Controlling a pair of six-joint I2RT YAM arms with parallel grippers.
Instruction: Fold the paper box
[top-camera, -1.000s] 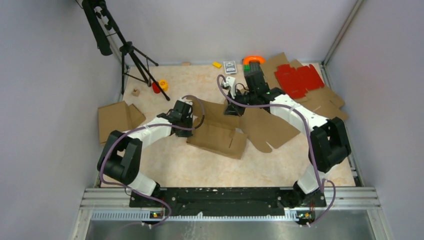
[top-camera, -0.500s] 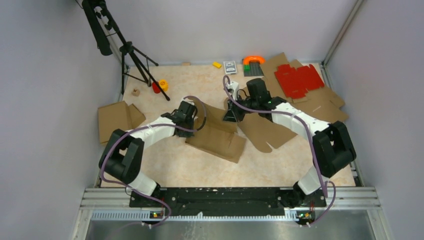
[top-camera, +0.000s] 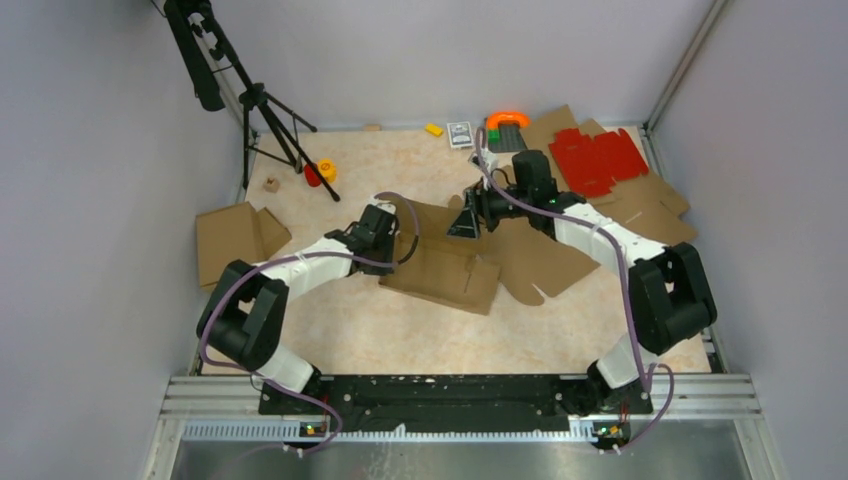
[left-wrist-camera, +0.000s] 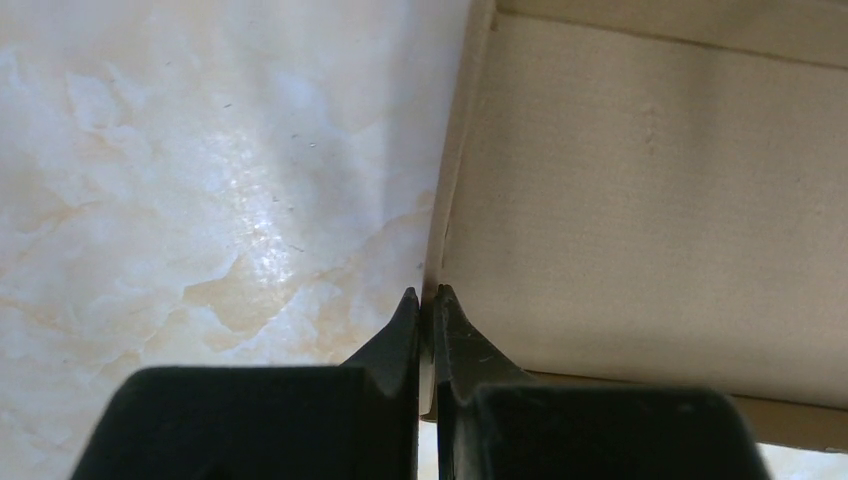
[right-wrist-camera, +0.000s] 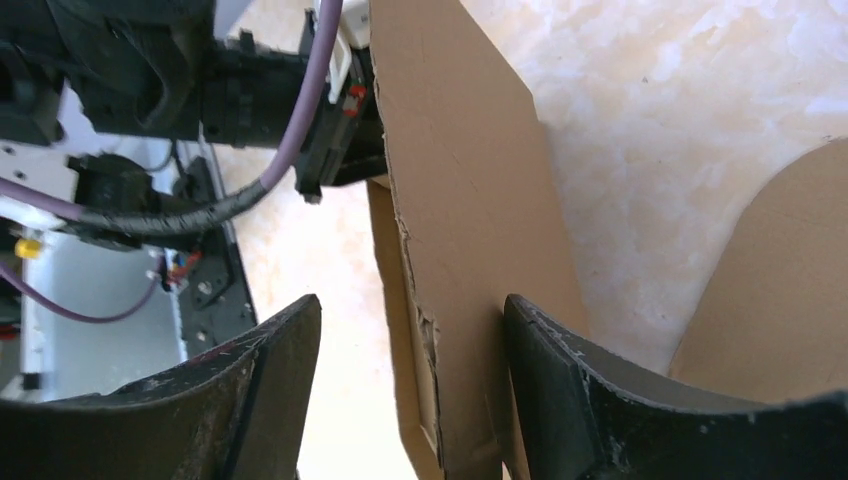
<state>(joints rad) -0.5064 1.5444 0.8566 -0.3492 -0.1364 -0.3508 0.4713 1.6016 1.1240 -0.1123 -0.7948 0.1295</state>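
Two jobs: left hand (left-wrist-camera: 427, 298), clamped on the paper box (top-camera: 445, 270) edge, anchors it; right hand (right-wrist-camera: 410, 305), spread astride the flap (right-wrist-camera: 450, 150), should fold squarely.

We look steeply down from above and behind the arm bases (top-camera: 290, 385), taking in the whole worktop (top-camera: 360, 330). Our left wrist view sits very near, facing down past the left tool (left-wrist-camera: 424, 296) onto an edge of the box (left-wrist-camera: 650, 200) and bare worktop. Our right wrist view looks close along the right tool (right-wrist-camera: 410, 305) at a raised box panel. All three views share the box.
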